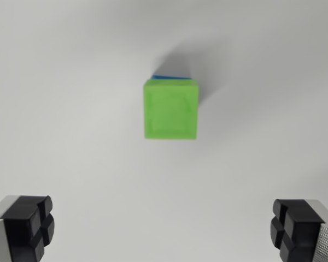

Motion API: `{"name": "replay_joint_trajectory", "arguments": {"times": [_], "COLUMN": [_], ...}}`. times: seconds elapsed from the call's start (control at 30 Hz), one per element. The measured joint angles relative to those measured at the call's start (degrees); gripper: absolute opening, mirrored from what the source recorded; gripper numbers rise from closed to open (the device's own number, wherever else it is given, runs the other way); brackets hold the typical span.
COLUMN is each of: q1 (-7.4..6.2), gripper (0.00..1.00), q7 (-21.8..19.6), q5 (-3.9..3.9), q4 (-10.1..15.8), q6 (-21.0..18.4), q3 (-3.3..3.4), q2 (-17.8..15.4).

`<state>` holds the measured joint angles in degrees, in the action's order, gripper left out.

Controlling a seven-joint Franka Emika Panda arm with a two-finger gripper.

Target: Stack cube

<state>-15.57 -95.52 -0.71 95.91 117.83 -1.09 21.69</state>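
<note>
Green cube (pixel 171 109) hides blue cube (pixel 167 76) beneath; fingers (pixel 30 229) wide, empty, cropped

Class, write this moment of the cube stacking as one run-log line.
stage: stacked | green cube on blue cube | end effector: open, empty, apart from stack | surface: white table

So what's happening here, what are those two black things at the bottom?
Those are the two fingers of a robot gripper, seen from a camera on its wrist. They stand wide apart and hold nothing. Below the camera, on a white table, a green cube sits on top of a blue cube, of which only a thin edge shows. So the stack looks done, with the gripper clear of it.
</note>
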Motion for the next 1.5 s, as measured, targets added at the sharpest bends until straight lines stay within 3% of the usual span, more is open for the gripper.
{"name": "replay_joint_trajectory", "arguments": {"times": [0.8,1.5], "q1": [0.00,0.00], "gripper": [1.00,1.00], "q7": [0.01,0.01], "q5": [0.06,0.07], "q4": [-7.25,-8.24], "q6": [-9.79,-10.91], "q3": [-0.03,-0.02], "q2": [-2.50,-2.64]}}
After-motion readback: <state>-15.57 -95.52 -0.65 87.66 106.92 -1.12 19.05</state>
